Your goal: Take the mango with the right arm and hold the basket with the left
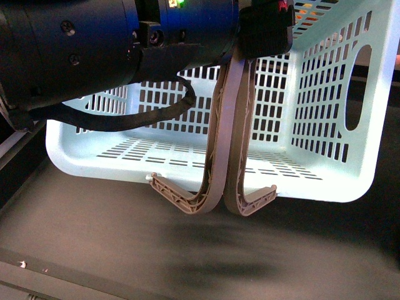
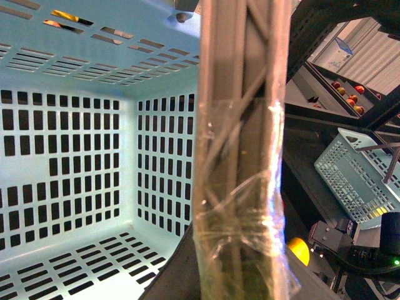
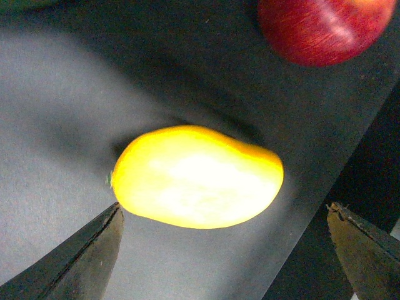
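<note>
1. Overhead, the left gripper (image 1: 259, 37) hangs clenched on the 2 handles (image 1: 228, 125) of the tilted basket (image 1: 312, 190).
2. The right gripper (image 3: 224, 209), jaws spread wide, hovers at the mango (image 3: 197, 176), which lies on a dark surface (image 3: 56, 94) near a red fruit (image 3: 325, 28).

Nothing legible in any view: no text, brand, number or sign made out. On the black left arm (image 1: 94, 44), only small green and red lights (image 1: 178, 4), no lettering. Plain slotted walls on the basket (image 2: 94, 156), unmarked. In the background of the left wrist view, a pale blue-and-white card (image 2: 337, 53) - too small and blurred to read.
</note>
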You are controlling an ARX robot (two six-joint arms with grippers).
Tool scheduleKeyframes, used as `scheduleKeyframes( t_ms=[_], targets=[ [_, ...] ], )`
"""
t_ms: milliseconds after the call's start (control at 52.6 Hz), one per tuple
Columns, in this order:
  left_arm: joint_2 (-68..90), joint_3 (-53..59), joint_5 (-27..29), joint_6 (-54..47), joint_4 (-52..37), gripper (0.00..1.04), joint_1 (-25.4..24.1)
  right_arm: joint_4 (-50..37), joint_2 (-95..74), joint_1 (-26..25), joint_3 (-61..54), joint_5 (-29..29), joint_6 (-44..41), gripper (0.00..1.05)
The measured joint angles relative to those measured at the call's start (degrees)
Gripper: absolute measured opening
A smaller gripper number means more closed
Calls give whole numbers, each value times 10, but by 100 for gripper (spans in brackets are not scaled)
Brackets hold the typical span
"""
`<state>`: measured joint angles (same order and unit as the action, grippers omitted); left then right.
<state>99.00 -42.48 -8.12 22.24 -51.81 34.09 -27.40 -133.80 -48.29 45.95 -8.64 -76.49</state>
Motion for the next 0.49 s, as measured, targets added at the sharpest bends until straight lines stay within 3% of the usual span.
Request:
scheduleKeyframes(
  t_ms=[494],
  targets=[
    [0, 0, 0, 0, 0, 9, 0, 87, -68, 8, 101, 52, -134, 97]
  ],
)
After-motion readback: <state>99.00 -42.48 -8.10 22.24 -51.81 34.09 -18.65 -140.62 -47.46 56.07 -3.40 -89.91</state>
